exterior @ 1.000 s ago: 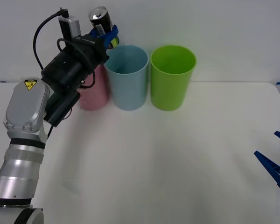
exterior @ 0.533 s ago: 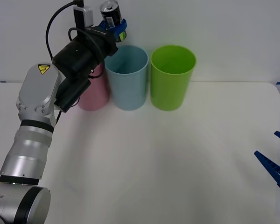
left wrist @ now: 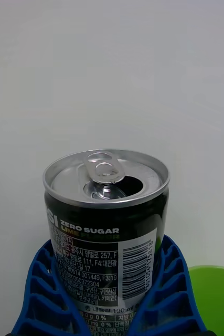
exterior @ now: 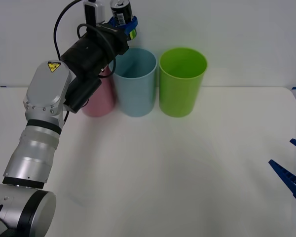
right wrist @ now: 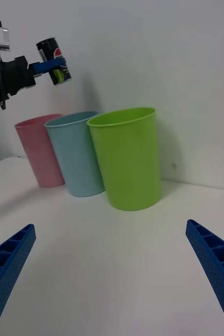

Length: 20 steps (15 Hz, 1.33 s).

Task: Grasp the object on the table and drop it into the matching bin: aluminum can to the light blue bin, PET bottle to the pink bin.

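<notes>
Left gripper holds aluminum can in the air above the bins, over the opening of light blue bin, pink bin just left

Blue ribbed fingers pinch the can's lower body from both sides, can upright, tab top already opened. Can looks small, rigid, thin-walled and smooth, likely light and maybe empty; judge it could dent or slide if squeezed wrong, so mid-to-low side grip as now is the spot. Drop not yet done, can seems to sit over the blue opening. Green bin right of blue. Right gripper idle low at right table edge, fingers spread wide
</notes>
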### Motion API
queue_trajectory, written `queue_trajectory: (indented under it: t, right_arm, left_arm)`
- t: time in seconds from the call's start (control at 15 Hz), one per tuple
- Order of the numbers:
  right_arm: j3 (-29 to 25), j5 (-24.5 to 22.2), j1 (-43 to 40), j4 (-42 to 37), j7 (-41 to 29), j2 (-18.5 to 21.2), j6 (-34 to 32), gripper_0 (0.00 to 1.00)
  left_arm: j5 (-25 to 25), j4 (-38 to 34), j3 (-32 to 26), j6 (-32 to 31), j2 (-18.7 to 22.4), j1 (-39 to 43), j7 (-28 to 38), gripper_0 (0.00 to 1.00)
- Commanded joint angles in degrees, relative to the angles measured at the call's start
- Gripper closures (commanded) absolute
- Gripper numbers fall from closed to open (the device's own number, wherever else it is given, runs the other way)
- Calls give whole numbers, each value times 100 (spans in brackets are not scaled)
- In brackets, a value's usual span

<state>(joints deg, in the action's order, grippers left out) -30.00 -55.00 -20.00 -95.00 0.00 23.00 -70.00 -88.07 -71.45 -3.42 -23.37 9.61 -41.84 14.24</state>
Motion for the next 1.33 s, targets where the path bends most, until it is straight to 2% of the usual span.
queue_trajectory:
  t: [0.07,0.2,0.27,0.33,0.4,1.13,1.33]
  right_arm:
    - [0,0,0,0,0,0,0,0]
    - [0,0,0,0,0,0,0,0]
    - [0,0,0,0,0,0,0,0]
    - [0,0,0,0,0,0,0,0]
    - [0,0,0,0,0,0,0,0]
    - [0,0,0,0,0,0,0,0]
    - [0,0,0,0,0,0,0,0]
  left_arm:
    - [0,0,17,8,-12,-9,-27,99]
    - [0,0,26,-1,-20,0,-27,97]
    - [9,0,43,-1,-12,0,-27,89]
    - [27,-9,43,-1,-12,-9,-36,70]
    - [44,0,52,-1,-12,0,-44,0]
    - [159,0,52,-80,-12,18,-88,0]
    - [343,-9,52,-159,-3,97,-106,0]
